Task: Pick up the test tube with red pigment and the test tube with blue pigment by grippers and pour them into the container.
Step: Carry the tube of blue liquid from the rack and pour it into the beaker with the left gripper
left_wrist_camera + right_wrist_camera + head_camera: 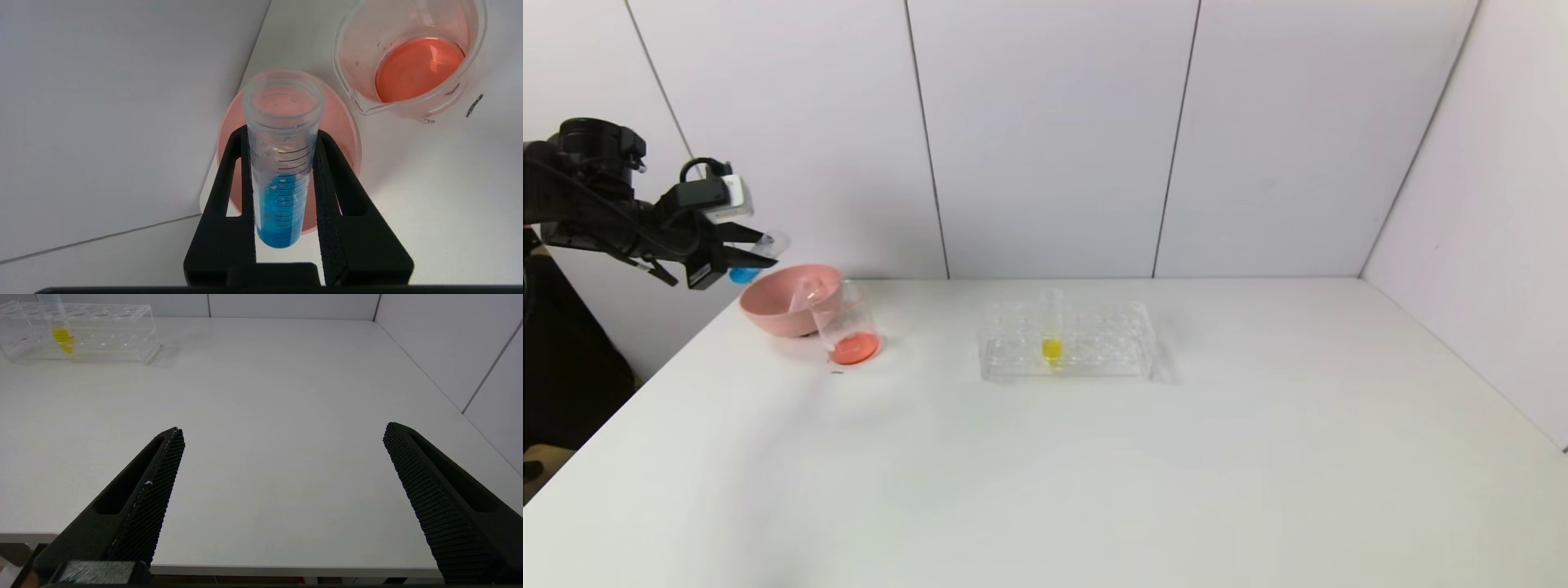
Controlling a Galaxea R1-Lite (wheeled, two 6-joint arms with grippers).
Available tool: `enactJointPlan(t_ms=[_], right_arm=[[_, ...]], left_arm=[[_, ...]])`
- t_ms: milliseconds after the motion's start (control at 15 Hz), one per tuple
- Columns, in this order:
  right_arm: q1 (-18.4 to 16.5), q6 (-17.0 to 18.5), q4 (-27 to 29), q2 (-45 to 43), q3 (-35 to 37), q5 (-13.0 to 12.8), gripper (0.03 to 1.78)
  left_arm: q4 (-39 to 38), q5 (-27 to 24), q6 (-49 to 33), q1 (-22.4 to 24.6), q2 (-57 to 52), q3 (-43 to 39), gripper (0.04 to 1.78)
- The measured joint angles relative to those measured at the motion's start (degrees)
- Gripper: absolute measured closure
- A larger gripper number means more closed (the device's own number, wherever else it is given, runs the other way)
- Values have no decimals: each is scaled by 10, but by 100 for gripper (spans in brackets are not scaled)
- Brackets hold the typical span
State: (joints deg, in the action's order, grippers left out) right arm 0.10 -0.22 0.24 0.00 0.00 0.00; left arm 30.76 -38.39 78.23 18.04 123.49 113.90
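Left wrist view: left fingers (282, 171) around graduated blue-pigment tube (282, 196); right fingers (282, 465) wide.

No readable text, brand or number is showing anywhere. The test tube with blue pigment (282, 183) is carrying only black printed graduation lines, without legible figures; a small dark mark on the table (474, 105) is staying illegible.

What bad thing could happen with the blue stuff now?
The left gripper holds the test tube with blue pigment tilted, its open mouth over the pink bowl, not the container. If it tips now, the blue could spill into the bowl or onto the table. The tube might also slip between the thin fingers.
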Motion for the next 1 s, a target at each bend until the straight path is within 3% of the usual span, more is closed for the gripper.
enactJointPlan(t_ms=[333, 1000], right_arm=[[0, 0, 0, 0, 0, 0, 4], [0, 0, 0, 0, 0, 0, 4]], left_arm=[[3, 3, 20, -8, 0, 0, 138], [4, 102, 99, -37, -3, 0, 138]])
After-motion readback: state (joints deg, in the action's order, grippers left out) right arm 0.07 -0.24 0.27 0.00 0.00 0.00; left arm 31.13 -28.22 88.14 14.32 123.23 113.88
